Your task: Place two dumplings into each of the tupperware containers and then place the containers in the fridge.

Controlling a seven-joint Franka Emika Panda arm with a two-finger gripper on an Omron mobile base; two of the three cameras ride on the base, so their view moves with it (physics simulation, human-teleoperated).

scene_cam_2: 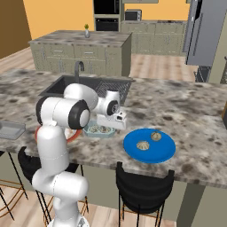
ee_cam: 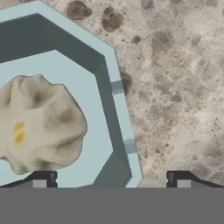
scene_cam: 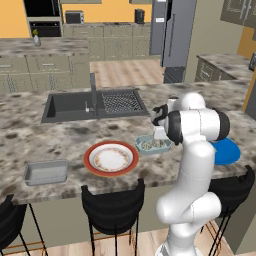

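the tool (ee_cam: 111, 180) hangs low over a container (scene_cam: 154, 145) on the counter (scene_cam: 60, 135), its tips spread wide and gripping nothing, one tip above the tray's floor, the other above bare stone. a dumpling (ee_cam: 39, 122) lies inside, close to the tray's corner. the container's long axis runs along the counter's front edge, just beside the plate (scene_cam: 111, 158). a second container (scene_cam: 46, 172) sits well apart near the counter's left end, its long side likewise along the edge. two more dumplings (scene_cam_2: 142, 144) rest on the blue disc (scene_cam_2: 149, 145). the fridge (scene_cam: 172, 35) stands across the room.
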